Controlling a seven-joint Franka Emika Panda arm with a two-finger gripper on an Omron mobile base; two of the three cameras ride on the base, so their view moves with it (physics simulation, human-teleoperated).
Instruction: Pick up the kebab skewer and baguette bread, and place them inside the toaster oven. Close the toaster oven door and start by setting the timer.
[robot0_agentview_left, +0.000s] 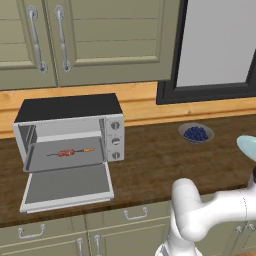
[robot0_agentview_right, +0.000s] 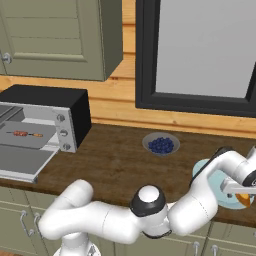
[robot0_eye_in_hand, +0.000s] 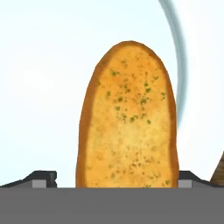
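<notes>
Arm: I have it folded low over the tabletop (robot0_agentview_right: 115, 165) edge, elbow bent, forearm reaching far to my right of the toaster oven (robot0_agentview_right: 42, 117).
Wrist: turned downward at the far end of that reach, well apart from the toaster oven.
Hand (robot0_eye_in_hand: 117, 178): I see it spread wide, one fingertip (robot0_eye_in_hand: 43, 178) on each side of the baguette bread (robot0_eye_in_hand: 129, 118), no squeeze visible.
Contact: I cannot tell whether either fingertip touches the loaf.
</notes>
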